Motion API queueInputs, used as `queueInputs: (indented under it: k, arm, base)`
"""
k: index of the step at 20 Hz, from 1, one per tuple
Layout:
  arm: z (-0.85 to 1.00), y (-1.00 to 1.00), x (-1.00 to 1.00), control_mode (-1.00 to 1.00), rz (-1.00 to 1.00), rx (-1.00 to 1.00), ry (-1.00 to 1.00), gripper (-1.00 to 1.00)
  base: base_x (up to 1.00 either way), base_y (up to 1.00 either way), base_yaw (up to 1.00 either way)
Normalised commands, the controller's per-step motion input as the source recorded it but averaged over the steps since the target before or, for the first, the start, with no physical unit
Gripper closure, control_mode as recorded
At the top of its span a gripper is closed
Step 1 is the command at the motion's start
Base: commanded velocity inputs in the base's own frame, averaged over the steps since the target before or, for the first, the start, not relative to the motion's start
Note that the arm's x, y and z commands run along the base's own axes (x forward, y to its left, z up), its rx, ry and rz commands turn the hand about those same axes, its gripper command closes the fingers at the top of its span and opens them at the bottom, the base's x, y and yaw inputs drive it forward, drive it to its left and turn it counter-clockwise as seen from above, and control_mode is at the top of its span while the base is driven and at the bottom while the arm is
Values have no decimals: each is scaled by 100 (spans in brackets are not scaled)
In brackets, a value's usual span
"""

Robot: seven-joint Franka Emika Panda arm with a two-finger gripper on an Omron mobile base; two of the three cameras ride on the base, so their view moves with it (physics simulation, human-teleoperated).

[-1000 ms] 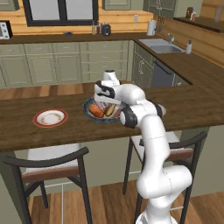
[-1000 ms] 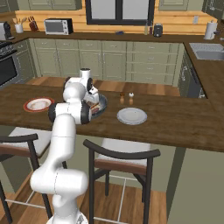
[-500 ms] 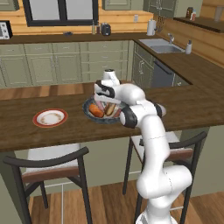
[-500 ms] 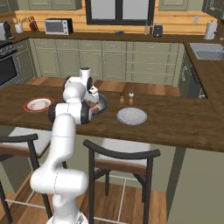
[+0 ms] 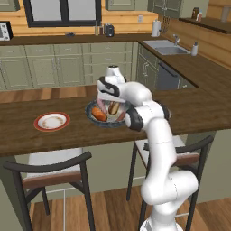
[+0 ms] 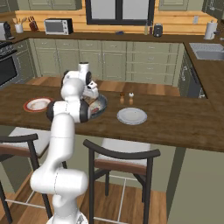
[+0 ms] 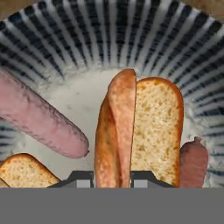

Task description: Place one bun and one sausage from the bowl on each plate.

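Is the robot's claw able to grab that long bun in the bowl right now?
Probably yes. The gripper hangs right over the bowl, its fingertips on either side of the long bun. Nothing lies on top of it; the reddish sausage sits close beside.

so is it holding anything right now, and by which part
Yes. The gripper sits with its jaws on either side of the near end of the long bun in the bowl, which is held and being lifted.
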Motion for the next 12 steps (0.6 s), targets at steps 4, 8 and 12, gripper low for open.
queueInputs:
  k: [4,8,12]
  arm:
    - [25,-27,-39,-100,0,0,-6,100]
    - [17,-82,-53,-100,1,0,-8,100]
    - [1,-100,-67,-100,3,5,-6,100]
  base:
    - [0,0,0]
    - [0,0,0]
    - [0,0,0]
